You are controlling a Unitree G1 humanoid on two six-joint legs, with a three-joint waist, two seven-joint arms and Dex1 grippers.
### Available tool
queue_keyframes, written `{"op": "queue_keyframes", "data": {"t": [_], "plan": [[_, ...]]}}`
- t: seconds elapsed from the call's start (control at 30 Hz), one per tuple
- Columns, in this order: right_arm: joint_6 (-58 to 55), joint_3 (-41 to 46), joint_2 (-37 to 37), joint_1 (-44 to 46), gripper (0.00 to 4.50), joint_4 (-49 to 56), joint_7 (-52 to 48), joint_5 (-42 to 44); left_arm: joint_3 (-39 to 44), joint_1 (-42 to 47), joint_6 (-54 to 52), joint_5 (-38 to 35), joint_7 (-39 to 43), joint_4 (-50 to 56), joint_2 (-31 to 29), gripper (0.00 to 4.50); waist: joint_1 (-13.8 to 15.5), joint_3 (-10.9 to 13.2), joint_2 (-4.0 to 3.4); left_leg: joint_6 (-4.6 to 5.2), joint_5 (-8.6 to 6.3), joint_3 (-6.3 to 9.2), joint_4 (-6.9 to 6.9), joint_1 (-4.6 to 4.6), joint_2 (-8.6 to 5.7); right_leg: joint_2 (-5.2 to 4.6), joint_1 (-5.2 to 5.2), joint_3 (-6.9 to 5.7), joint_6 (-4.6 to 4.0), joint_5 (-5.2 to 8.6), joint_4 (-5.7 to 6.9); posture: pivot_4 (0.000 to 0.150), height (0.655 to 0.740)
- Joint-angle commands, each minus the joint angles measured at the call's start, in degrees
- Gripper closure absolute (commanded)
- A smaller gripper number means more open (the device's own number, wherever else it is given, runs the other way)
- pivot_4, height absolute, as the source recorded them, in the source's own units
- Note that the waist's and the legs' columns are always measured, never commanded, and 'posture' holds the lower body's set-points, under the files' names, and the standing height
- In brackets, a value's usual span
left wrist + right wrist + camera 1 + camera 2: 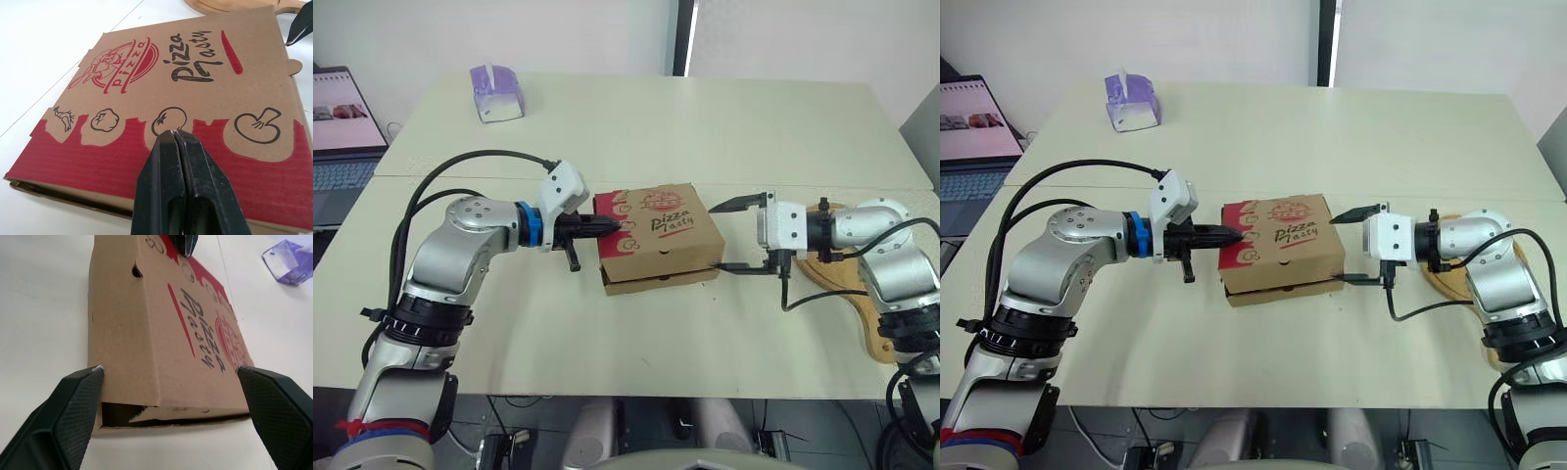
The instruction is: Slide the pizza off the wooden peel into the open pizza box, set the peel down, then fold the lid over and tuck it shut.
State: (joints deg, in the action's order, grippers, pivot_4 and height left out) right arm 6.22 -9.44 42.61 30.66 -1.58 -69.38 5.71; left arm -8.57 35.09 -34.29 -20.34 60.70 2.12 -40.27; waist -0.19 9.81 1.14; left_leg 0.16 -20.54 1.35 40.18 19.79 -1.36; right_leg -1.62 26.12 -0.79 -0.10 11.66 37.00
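- on the red left edge of the pizza box [656,235], the left gripper [615,225] has its fingers pressed together, tips against the lid [195,73]
- right gripper [720,237] spread wide, straddling the opposite edge
- lid folded down, with a gap beneath it on that side
- wooden peel [855,299] flat on the table [607,333] under the right arm

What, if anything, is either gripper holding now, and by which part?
Nothing is held. The shut left gripper rests its tips on the pizza box lid; the open right gripper brackets its opposite edge.
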Motion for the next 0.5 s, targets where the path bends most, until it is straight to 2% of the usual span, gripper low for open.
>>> {"op": "queue_keyframes", "data": {"t": [0.03, 0.5], "plan": [[3.4, -0.2, -0.6, 2.0, 0.04, -2.7, 2.2, -2.3, 0.6, -0.1, 1.4, 0.3, 0.4, 0.6, 0.0, 4.50, 0.0, 0.0, 0.00, 0.00, 0.00, 0.00, 0.00, 0.00, 0.00, 0.00, 0.00, 0.01, 0.00, 0.00, 0.00, 0.150, 0.7400], [5.3, -0.2, -3.1, 2.3, 0.04, -5.9, 4.8, -3.4, -1.2, -3.1, 4.0, 3.3, 0.9, 0.8, 0.2, 4.50, 0.0, 0.0, 0.00, 0.00, 0.00, -0.01, 0.03, -0.01, 0.00, 0.00, 0.00, 0.02, 0.00, 0.00, 0.04, 0.150, 0.7400]]}}
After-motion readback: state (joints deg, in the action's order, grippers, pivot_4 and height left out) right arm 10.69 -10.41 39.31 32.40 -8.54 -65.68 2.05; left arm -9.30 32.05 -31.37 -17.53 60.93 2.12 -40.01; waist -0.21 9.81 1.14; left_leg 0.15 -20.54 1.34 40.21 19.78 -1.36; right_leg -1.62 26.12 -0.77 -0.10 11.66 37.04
